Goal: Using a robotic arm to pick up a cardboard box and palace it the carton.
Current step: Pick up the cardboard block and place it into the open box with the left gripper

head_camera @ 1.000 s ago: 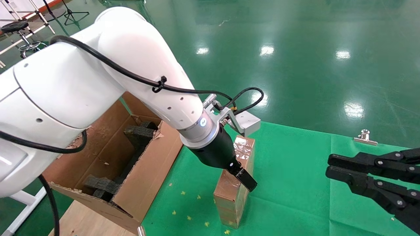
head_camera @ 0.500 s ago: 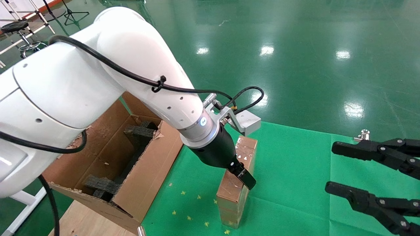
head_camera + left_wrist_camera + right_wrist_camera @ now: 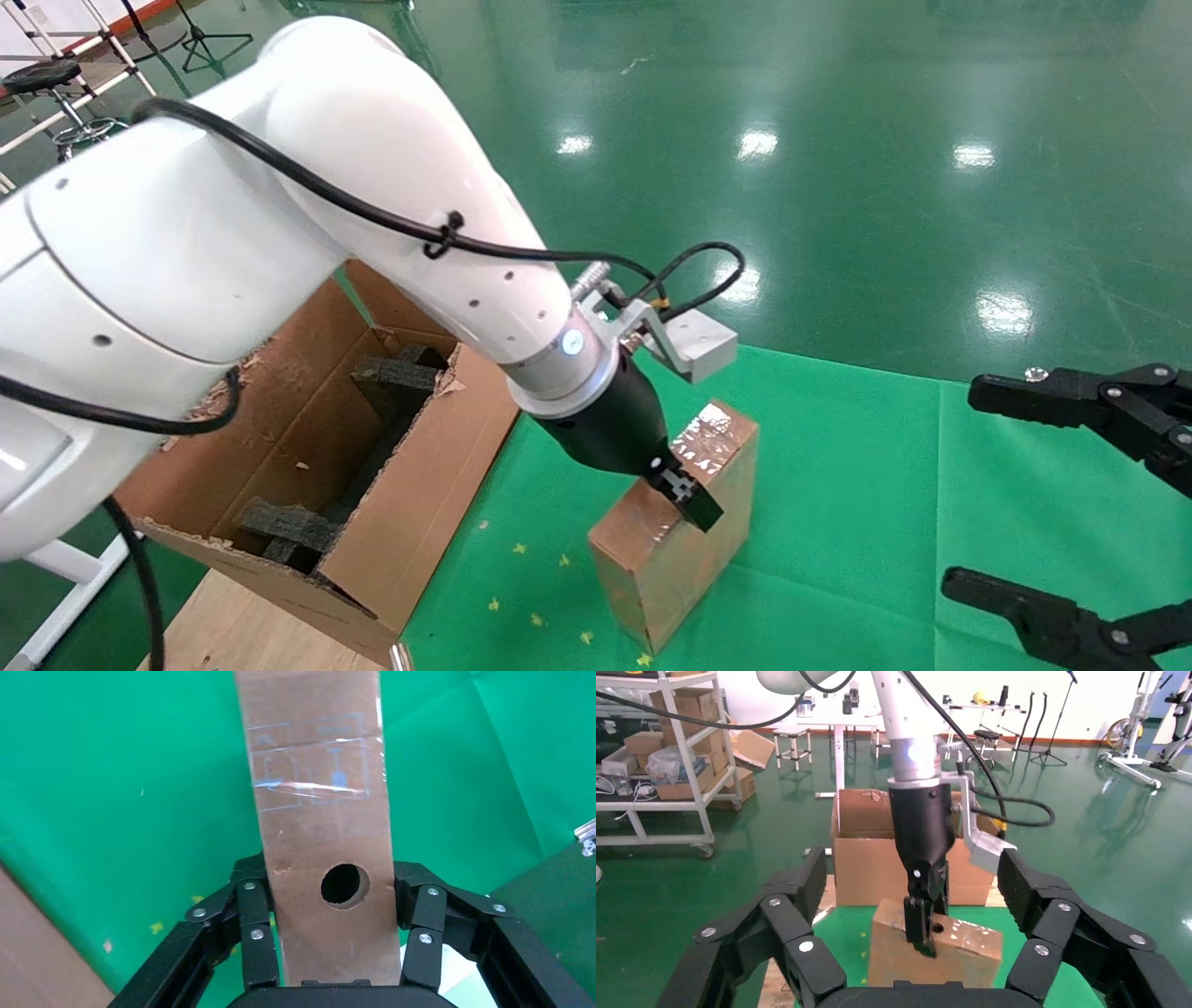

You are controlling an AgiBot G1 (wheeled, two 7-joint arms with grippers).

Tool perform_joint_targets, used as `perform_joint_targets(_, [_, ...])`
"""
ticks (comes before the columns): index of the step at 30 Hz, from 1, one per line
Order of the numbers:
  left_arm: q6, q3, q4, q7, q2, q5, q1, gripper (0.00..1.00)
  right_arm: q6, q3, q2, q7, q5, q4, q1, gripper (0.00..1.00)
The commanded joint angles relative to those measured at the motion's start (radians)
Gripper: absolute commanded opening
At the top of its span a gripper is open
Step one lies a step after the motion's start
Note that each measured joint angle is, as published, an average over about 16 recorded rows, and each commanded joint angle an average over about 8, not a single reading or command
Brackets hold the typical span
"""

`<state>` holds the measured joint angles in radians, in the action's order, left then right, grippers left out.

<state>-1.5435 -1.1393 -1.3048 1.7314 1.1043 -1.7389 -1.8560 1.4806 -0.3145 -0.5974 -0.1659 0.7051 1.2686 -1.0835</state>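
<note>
The white robotic arm [image 3: 279, 214] is my left arm. Its left gripper [image 3: 684, 499] is shut on the small cardboard box [image 3: 670, 550], one finger on each long side. The box stands upright on the green mat. In the left wrist view the box [image 3: 320, 811] shows its tape and round hole [image 3: 344, 884] between the closed fingers of the left gripper [image 3: 327, 888]. The carton [image 3: 307, 447] stands open to the left of the box, with dark foam blocks [image 3: 396, 382] inside. My right gripper [image 3: 959, 486] is wide open and empty at the right edge. The right wrist view shows the box [image 3: 954, 962] and the carton [image 3: 863, 860].
A green mat [image 3: 838, 485] covers the table right of the carton. The carton rests on a wooden board [image 3: 242, 624]. The carton's torn near wall [image 3: 419, 503] stands between the box and the foam. Shiny green floor [image 3: 885, 186] lies beyond the table.
The box has turned between the left gripper's fingers, its far end shifting right. The right gripper has opened from nearly shut to wide open.
</note>
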Motion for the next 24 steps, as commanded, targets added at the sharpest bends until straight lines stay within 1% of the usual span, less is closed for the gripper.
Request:
perform_joint_targets(1, [-0.001,0.0,-0.002,-0.002,-0.008,0.005,-0.006,0.0,0.0,0.0,0.0,0.0,0.0,0.0,0.0,1.0])
perform_joint_targets(7, [0.023,0.062,-0.032,-0.084,-0.118,0.072,-0.058,0.0,0.0,0.0,0.0,0.0,0.0,0.0,0.0,1.0])
perform_joint_targets(14, [0.0,0.121,-0.042,-0.219,-0.294,0.117,-0.163,0.0,0.0,0.0,0.0,0.0,0.0,0.0,0.0,1.0])
perform_joint_targets(19, [-0.026,0.127,-0.035,-0.332,-0.431,0.125,-0.253,0.0,0.0,-0.001,0.0,0.0,0.0,0.0,0.0,1.0])
perform_joint_targets(24, [-0.039,0.098,-0.018,-0.442,-0.562,0.106,-0.336,0.0,0.0,-0.001,0.0,0.0,0.0,0.0,0.0,1.0])
